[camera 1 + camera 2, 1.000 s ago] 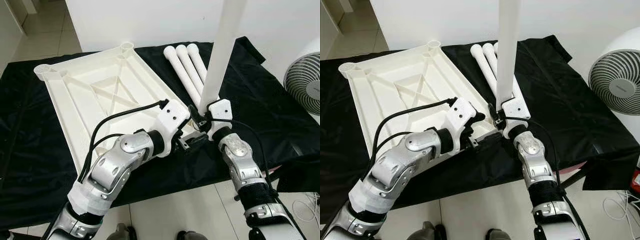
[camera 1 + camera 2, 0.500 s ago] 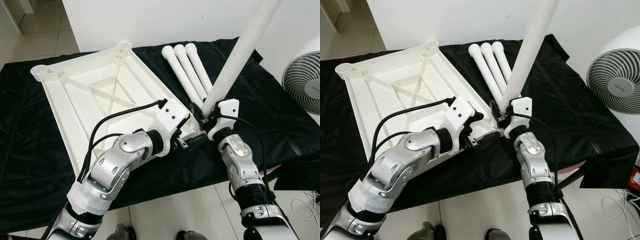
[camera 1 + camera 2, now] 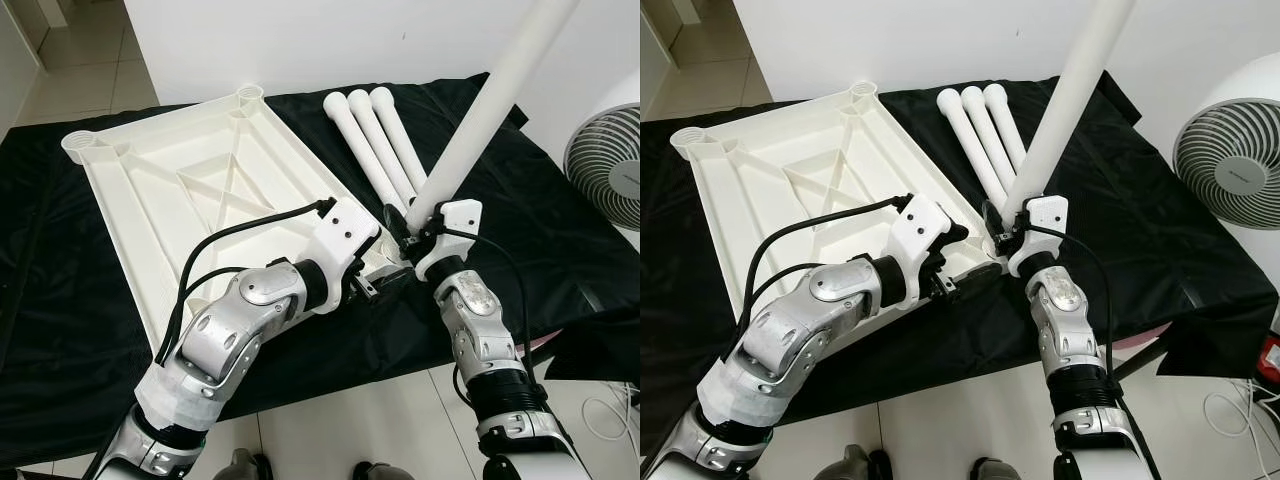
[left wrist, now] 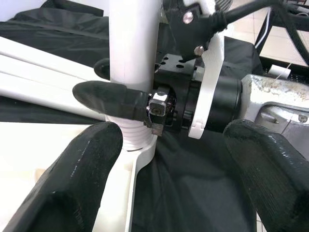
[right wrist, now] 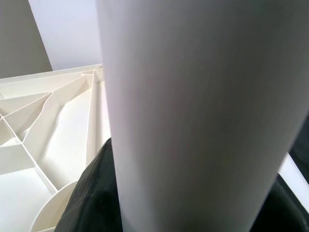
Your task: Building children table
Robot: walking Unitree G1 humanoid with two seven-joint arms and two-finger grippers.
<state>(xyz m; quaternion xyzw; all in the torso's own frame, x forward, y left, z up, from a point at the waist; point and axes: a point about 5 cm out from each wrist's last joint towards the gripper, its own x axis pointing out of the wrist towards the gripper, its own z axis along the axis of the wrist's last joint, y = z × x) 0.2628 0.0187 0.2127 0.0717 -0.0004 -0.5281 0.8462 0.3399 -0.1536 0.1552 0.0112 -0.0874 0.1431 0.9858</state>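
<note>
A white tabletop [image 3: 200, 190] lies upside down on a black cloth, ribs facing up. My right gripper [image 3: 408, 228] is shut on a long white leg [image 3: 480, 120] near its lower end. That leg leans up and to the right, its threaded foot at the tabletop's near right corner socket [image 4: 135, 140]. In the right wrist view the leg [image 5: 193, 96] is very close, with the tabletop [image 5: 58, 111] behind it. My left gripper [image 3: 375, 285] hovers at that same corner, open, fingers spread wide either side of the socket [image 4: 178, 183]. Three more white legs [image 3: 375, 140] lie side by side behind.
The black cloth [image 3: 540, 200] covers a low surface whose front edge runs just before my arms, with tiled floor below. A white fan [image 3: 610, 170] stands at the right. A white wall closes the back.
The held leg has tipped from nearly upright to leaning right, a little further in the last half second. The left arm has stayed at the corner.
</note>
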